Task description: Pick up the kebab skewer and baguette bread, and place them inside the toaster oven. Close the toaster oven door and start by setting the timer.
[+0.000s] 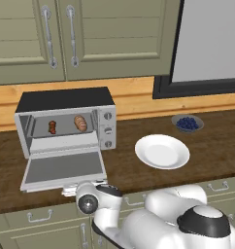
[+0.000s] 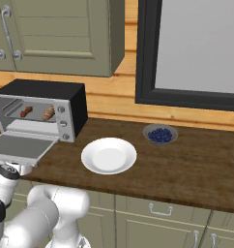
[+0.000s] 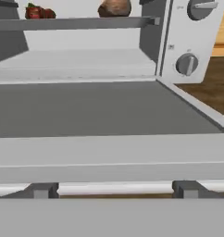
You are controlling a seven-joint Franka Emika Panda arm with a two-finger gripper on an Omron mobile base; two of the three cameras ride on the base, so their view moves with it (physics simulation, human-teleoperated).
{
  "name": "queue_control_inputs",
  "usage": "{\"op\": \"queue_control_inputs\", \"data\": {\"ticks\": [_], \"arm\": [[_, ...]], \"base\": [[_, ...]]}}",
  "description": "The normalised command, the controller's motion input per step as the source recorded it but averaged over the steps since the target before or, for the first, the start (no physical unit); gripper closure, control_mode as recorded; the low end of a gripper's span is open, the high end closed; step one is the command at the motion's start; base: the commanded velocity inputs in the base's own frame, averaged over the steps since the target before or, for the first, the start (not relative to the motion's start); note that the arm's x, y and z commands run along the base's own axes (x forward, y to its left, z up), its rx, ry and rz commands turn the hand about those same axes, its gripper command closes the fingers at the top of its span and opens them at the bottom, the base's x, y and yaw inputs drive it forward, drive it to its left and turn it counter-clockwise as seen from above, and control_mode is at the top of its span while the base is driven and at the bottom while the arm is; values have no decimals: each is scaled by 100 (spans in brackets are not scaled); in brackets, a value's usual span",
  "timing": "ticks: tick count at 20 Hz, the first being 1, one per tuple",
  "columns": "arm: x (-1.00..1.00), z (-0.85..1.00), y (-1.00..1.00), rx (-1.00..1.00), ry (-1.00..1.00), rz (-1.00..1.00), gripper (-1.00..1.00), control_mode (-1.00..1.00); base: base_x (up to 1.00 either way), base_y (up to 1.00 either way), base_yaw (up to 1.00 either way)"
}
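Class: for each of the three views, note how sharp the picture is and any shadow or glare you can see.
Left base view: soft render, faint shadow beneath the white plate.
Right base view: flat even light, no glare on the toaster oven.
Hand view: blurriest, toaster oven door uniform grey, no reflection.

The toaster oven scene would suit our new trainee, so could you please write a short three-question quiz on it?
1. True or false: the toaster oven door is shut.
2. Where does the baguette bread lie? A) white plate B) toaster oven rack C) counter
3. What sits in the small bowl behind the plate?

Key: 1 false, it hangs open. 2 B, beside the kebab skewer. 3 blueberries.
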Motion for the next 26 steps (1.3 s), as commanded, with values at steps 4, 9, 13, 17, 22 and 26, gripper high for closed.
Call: {"op": "queue_control_inputs", "data": {"ticks": [4,9,13,17,22,26], "arm": [[64,99,-33,4,-5,-3,-100,-100],[68,87,-39,4,-5,-3,-100,-100],[70,71,-41,4,-3,-3,-100,-100],[78,36,-39,2,0,-3,-100,-100],[72,1,-29,1,0,-1,-100,-100],[74,0,-25,0,0,-1,-100,-100]], "base": [[0,0,0],[0,0,0],[0,0,0],[0,0,0],[0,0,0],[0,0,0]]}}
